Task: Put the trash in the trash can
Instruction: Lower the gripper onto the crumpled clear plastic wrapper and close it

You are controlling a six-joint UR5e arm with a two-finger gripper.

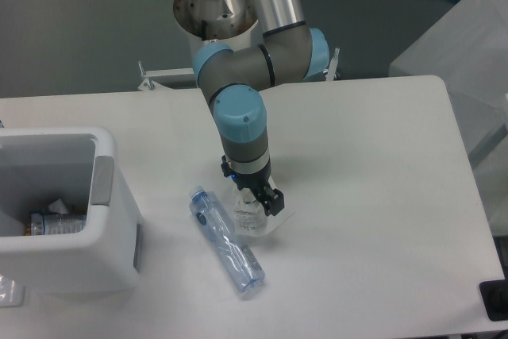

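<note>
The crushed bluish bottle lies on the white table, slanting from upper left to lower right. Just to its right lies the clear wrapper with white print. My gripper points straight down onto the wrapper's upper part, and its black fingers stand apart on either side of it, open. The fingers hide the top of the wrapper. The white trash can, with a grey panel on its right wall, stands at the left edge, well apart from the gripper.
Inside the trash can lie a can-like item and crumpled paper. A black object sits at the table's front right corner. A grey box stands beyond the right edge.
</note>
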